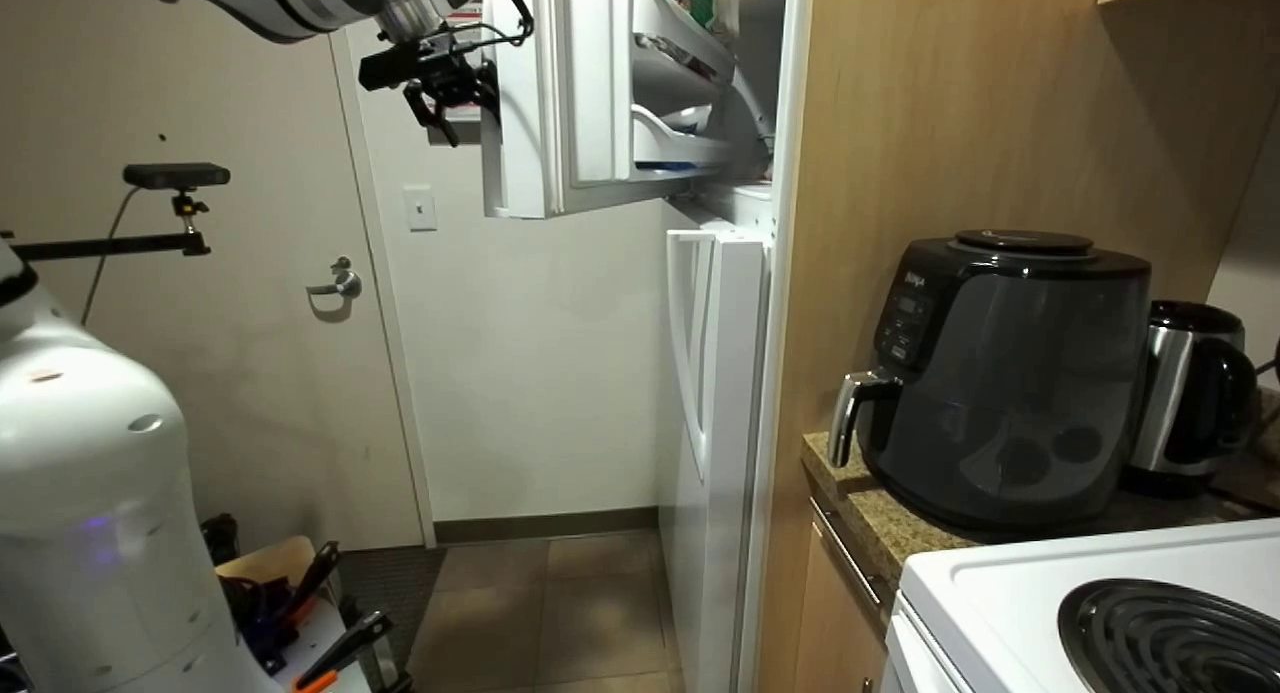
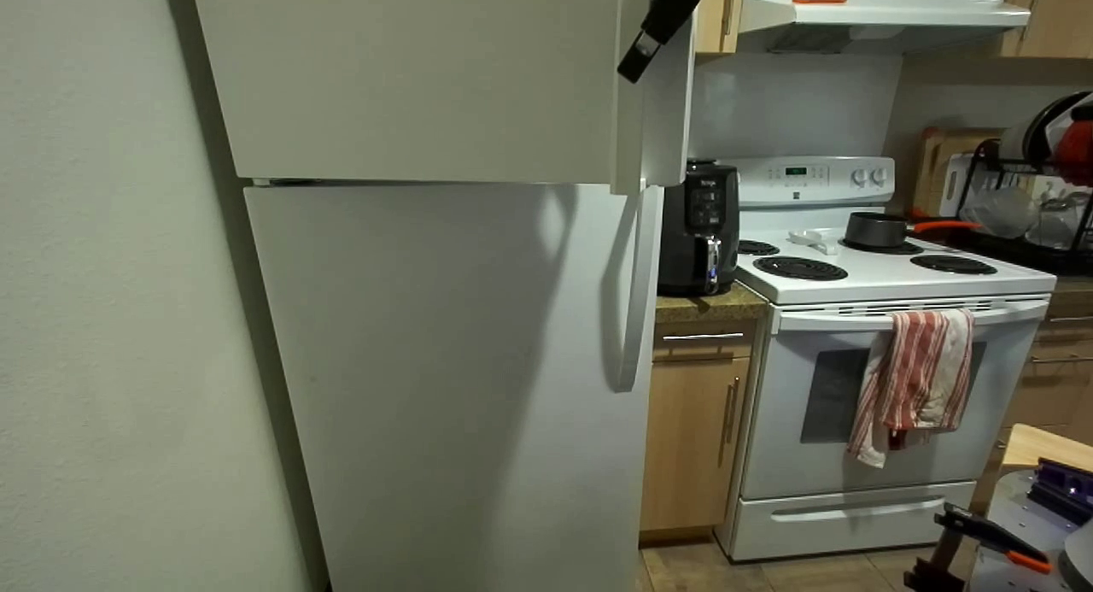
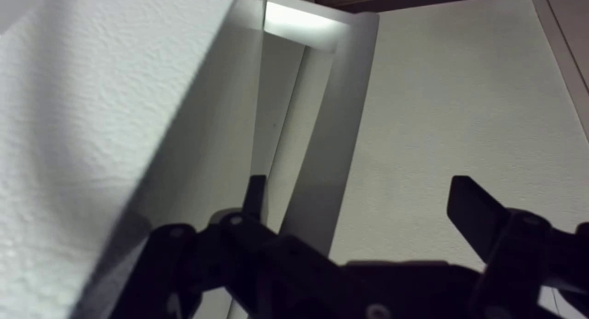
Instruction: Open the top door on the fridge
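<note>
The top door [image 1: 595, 103] stands swung out from the fridge [image 2: 444, 259], above the lower door [image 1: 735, 423]. Expect a stiff panel that swings freely, with the stocked racks [image 1: 658, 149] adding weight; its hard face will likely slip, so take hold at the handle [image 3: 340, 135]. Your gripper [image 3: 359, 190], jaws parted, is clamped on nothing; in the wrist view it appears to straddle the handle, though depth cannot be told. Before pulling wider, check the wall [image 1: 545, 393] beyond the outer face. Past the wood panel [image 1: 870, 143] stand the air fryer [image 1: 1010, 393] and stove [image 1: 1000, 578].
</note>
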